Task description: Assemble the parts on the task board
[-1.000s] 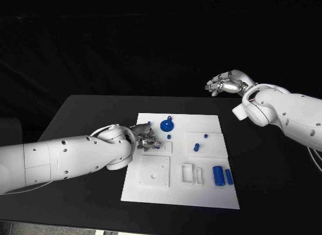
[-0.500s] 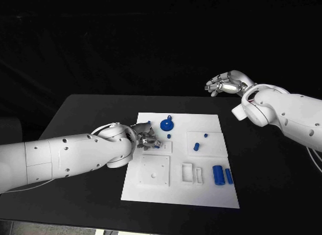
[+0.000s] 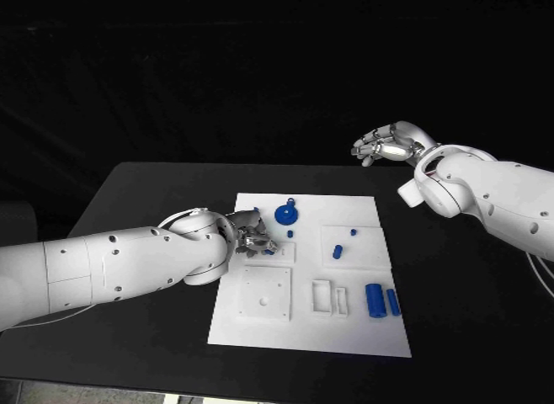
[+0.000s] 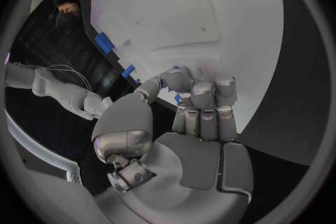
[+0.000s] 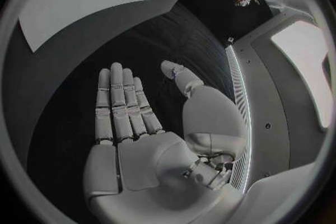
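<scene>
The white task board (image 3: 350, 341) lies in the middle of the black table. My left hand (image 3: 251, 236) is low over the board's left side, fingers curled, and pinches a small blue part (image 3: 268, 248) over a square recess. The left wrist view shows blue of that small blue part (image 4: 176, 70) between the thumb and the curled fingers (image 4: 203, 101). My right hand (image 3: 386, 143) is raised beyond the table's far right edge and holds nothing; its fingers (image 5: 122, 106) lie together, partly curled. A blue gear-like part (image 3: 287, 215) sits just beyond the left hand.
On the board lie a small blue peg (image 3: 337, 251), a blue stud (image 3: 353, 230) and two blue cylinders (image 3: 375, 300) at the near right. White recessed blocks (image 3: 266, 295) and slots (image 3: 322, 296) sit near the board's front.
The left hand has stayed in place over the board with the part still in its fingers. The right hand has not moved.
</scene>
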Controlling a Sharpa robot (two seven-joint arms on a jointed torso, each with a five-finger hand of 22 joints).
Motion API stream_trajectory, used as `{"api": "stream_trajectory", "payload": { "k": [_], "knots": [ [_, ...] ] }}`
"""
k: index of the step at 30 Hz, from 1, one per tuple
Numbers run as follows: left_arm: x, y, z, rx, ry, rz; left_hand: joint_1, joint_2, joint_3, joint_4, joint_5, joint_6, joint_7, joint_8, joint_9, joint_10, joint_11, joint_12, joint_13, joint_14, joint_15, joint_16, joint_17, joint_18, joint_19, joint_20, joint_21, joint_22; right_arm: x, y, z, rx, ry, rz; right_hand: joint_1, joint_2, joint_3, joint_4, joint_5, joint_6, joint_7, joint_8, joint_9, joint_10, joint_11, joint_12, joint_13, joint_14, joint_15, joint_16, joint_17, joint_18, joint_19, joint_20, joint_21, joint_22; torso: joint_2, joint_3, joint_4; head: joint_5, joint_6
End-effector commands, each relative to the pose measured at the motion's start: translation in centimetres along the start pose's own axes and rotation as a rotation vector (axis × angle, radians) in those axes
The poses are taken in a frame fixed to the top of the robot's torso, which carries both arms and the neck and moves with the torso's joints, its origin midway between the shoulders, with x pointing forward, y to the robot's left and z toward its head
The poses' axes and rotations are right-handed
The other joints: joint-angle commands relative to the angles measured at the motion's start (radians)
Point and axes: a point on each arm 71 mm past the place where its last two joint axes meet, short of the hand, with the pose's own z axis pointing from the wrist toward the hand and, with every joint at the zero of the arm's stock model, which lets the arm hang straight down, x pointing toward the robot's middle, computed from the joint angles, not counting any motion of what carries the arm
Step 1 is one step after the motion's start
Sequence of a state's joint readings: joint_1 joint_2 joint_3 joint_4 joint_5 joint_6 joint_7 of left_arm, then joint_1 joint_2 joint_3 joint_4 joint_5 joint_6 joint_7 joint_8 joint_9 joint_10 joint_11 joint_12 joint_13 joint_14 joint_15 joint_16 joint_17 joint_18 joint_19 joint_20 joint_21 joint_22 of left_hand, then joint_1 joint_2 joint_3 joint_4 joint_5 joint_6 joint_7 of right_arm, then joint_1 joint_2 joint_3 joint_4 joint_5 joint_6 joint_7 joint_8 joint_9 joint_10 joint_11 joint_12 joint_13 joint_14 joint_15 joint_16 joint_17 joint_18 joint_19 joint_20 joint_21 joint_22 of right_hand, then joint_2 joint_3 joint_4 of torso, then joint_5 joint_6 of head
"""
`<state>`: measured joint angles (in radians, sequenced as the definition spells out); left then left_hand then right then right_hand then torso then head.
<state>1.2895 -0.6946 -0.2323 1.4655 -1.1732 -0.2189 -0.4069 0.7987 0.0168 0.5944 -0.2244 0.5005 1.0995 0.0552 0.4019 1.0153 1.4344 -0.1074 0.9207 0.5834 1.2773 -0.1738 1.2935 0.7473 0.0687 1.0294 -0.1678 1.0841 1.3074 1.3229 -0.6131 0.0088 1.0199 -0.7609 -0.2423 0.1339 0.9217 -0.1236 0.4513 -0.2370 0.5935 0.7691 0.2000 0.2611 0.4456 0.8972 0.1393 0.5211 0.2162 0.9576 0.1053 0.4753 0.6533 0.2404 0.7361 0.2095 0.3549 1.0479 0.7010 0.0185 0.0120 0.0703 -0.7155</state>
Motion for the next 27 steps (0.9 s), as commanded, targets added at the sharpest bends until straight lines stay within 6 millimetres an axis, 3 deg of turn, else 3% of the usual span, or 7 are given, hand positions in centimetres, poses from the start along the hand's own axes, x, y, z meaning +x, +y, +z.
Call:
{"api": "stream_trajectory", "payload": {
  "k": [1,8,17,27],
  "knots": [
    [1.20,0.43,0.10,-0.023,0.072,0.027,0.024,-0.002,0.034,-0.038,0.000,0.187,-0.088,-0.001,0.000,-0.017,-0.009,0.007,0.000,0.001,-0.003,0.006,-0.002,0.011,0.000,-0.091,0.007,0.020,0.23,-0.01,0.01,-0.002,0.014,0.003,0.004,-0.002,0.000,0.003,0.006,-0.006,0.023,0.003,-0.001,0.000,0.007,0.001,-0.002,-0.005,-0.001,-0.004,-0.002,0.015,0.000,0.006,-0.007,0.001,0.000,0.0006,0.0005,-0.001,0.003],
    [1.05,0.59,0.40,-0.041,0.090,0.028,0.025,-0.001,0.034,-0.032,-0.003,0.187,-0.087,-0.002,0.000,-0.019,-0.008,0.007,-0.002,0.000,-0.002,0.005,-0.004,0.010,0.000,-0.090,0.006,0.018,0.45,-0.02,0.06,-0.001,0.022,0.005,0.005,-0.002,-0.001,0.002,0.006,-0.006,0.023,0.003,-0.002,-0.001,0.007,0.000,-0.004,-0.007,0.000,-0.005,-0.002,0.015,-0.002,0.007,-0.008,0.001,0.000,0.0004,0.0009,-0.003,0.002],
    [0.80,0.41,0.73,-0.050,0.112,0.029,0.017,-0.003,0.029,-0.007,-0.029,0.181,-0.084,-0.010,-0.001,-0.023,-0.005,0.001,-0.010,-0.005,0.001,-0.002,-0.013,0.009,-0.004,-0.086,0.002,0.016,0.70,-0.13,0.06,0.001,0.025,0.006,0.004,-0.001,-0.002,0.004,0.009,-0.008,0.024,0.004,-0.005,-0.008,0.010,-0.001,-0.010,-0.016,0.003,-0.009,-0.004,0.014,-0.012,0.010,-0.014,0.001,0.001,0.0000,0.0006,-0.005,0.001],
    [0.64,-0.06,0.94,-0.052,0.143,0.023,0.023,-0.001,0.031,-0.009,-0.034,0.180,-0.084,-0.012,-0.001,-0.023,-0.005,0.000,-0.012,-0.005,0.001,-0.002,-0.014,0.010,-0.005,-0.087,0.002,0.016,0.87,-0.20,0.06,0.002,0.031,0.008,0.005,-0.001,-0.002,0.004,0.010,-0.009,0.024,0.004,-0.006,-0.010,0.012,-0.002,-0.013,-0.019,0.005,-0.010,-0.005,0.014,-0.014,0.011,-0.016,0.002,0.000,-0.0003,0.0002,-0.006,0.002]
  ]
}}
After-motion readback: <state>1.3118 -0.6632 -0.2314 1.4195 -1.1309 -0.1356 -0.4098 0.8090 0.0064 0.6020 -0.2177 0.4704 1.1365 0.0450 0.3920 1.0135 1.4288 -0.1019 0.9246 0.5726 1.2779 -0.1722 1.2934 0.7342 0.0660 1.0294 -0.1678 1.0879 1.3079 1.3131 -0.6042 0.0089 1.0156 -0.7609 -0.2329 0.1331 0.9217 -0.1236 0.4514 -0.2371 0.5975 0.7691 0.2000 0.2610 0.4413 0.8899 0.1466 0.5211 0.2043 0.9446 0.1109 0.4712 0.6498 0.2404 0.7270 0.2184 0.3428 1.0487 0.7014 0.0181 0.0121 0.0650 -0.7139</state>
